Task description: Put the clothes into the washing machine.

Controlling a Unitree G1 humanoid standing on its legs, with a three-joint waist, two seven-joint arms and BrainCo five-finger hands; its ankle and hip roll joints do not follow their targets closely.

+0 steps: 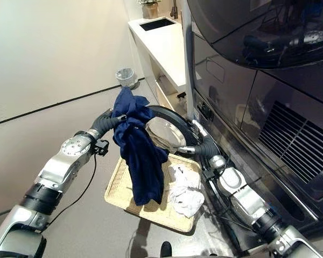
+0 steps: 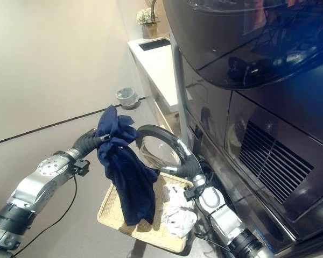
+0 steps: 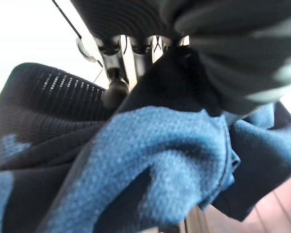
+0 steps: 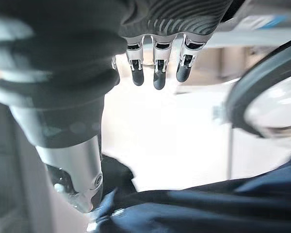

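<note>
Clothing hangs from our left hand (image 1: 109, 122): a dark blue garment (image 1: 139, 156), fingers curled round its bunched top, lifted clear of the woven tray (image 1: 120, 189) so it can swing toward the washing machine's open round door (image 1: 167, 131). Our right hand (image 4: 155, 68), fingers relaxed and empty, waits near that door. White clothes (image 1: 184, 191) lie in the tray on the grey floor (image 1: 70, 123), beside a pale wall.

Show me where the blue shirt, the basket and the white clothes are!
blue shirt (image 1: 142, 161): left eye view, on the middle of the hanging cloth.
basket (image 1: 118, 189): left eye view, on its bare woven floor near the left rim.
white clothes (image 1: 185, 194): left eye view, on the crumpled pile's middle.
</note>
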